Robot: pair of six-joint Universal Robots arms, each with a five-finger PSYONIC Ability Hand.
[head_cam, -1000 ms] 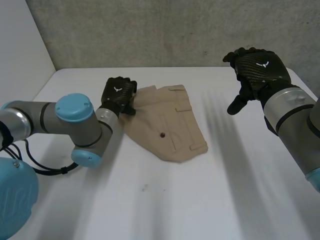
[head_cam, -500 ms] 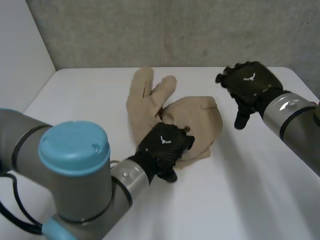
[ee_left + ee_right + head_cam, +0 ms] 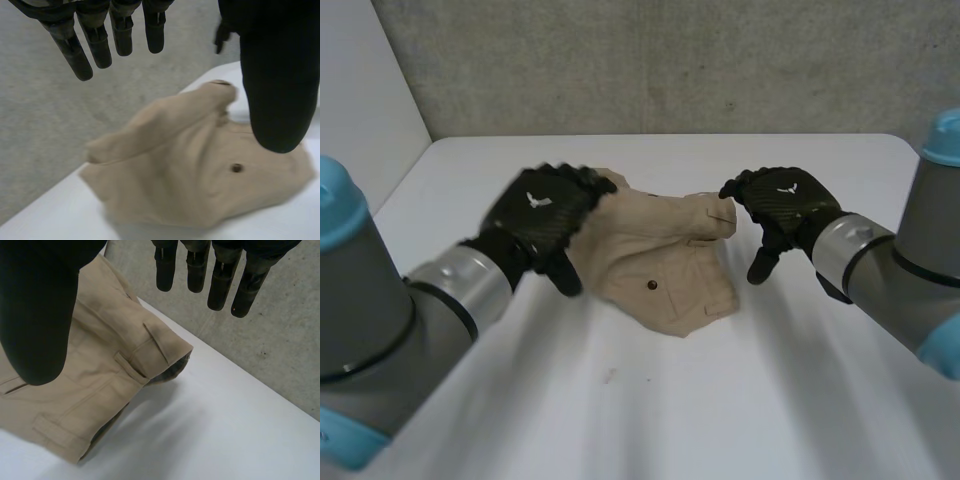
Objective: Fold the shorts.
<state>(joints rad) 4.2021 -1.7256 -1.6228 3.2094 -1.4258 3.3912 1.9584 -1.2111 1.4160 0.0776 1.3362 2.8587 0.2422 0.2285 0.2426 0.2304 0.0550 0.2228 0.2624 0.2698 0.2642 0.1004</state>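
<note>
**Hands.** The left robot hand (image 3: 542, 212) is spread, fingers (image 3: 80, 55) straight and the thumb well off them, nothing in its grasp. It hangs over the shorts' edge on the robot's left side; contact with the cloth cannot be confirmed. The right robot hand (image 3: 782, 203) is likewise spread and empty, fingers (image 3: 220, 287) straight. It sits just beside the waistband corner (image 3: 172, 347) on the robot's right side, and whether a fingertip touches that corner cannot be told.

**Work item.** The tan shorts (image 3: 660, 250) lie as a folded bundle on the white tabletop (image 3: 670, 400), between the two hands, towards the far half of the surface. A dark button (image 3: 237, 168) faces up. The top layer is not flat: the left wrist view shows a raised, puffed ridge along the far side, and the right wrist view shows the corner with its belt loop (image 3: 131, 371) standing clear of the surface, a gap beneath it.

**Assessed risks.**
1. The unpressed top layer may spring back and open the fold, since neither hand holds it down.
2. A straight finger moving sideways could hook under the lifted corner or a belt loop and peel the layer off.
3. A push from one side alone would probably slide the whole bundle across the smooth tabletop rather than crease it.
4. Edges look misaligned; a further fold would likely compound that.
</note>
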